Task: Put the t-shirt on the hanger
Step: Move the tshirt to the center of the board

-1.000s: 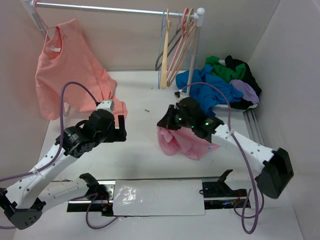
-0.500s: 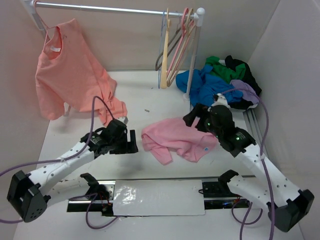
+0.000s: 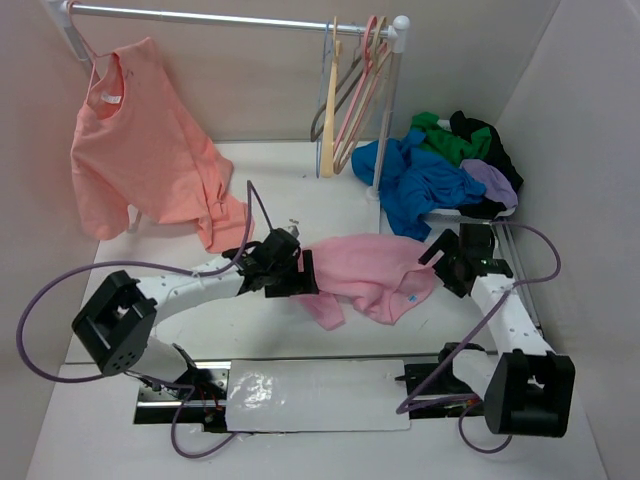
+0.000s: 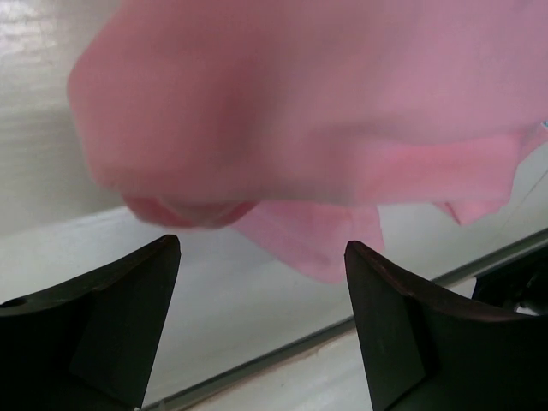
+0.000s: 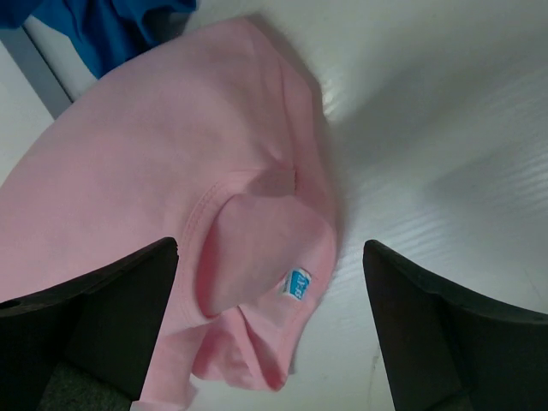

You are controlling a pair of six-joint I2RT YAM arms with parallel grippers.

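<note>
The pink t-shirt (image 3: 372,272) lies crumpled on the table, its small teal mark (image 5: 297,284) near the right hem. My left gripper (image 3: 300,274) is open at the shirt's left edge. In the left wrist view the pink cloth (image 4: 300,128) hangs just beyond the gripper (image 4: 261,325), with nothing between the fingers. My right gripper (image 3: 441,262) is open at the shirt's right edge. The right wrist view shows it (image 5: 270,334) straddling the folded hem (image 5: 257,248) from above without touching. A thin greyish hanger (image 3: 320,128) hangs on the rail among thicker ones.
A salmon-orange shirt (image 3: 140,150) hangs at the left end of the rail (image 3: 220,17). Cream and pink hangers (image 3: 365,80) hang by the rail's right post. A heap of blue, green, purple and black garments (image 3: 440,165) lies at the back right. Walls close in both sides.
My right gripper opened and let the t-shirt drop, then drew back to the right. The shirt now lies spread wider. My left arm reached right to the shirt's left edge.
</note>
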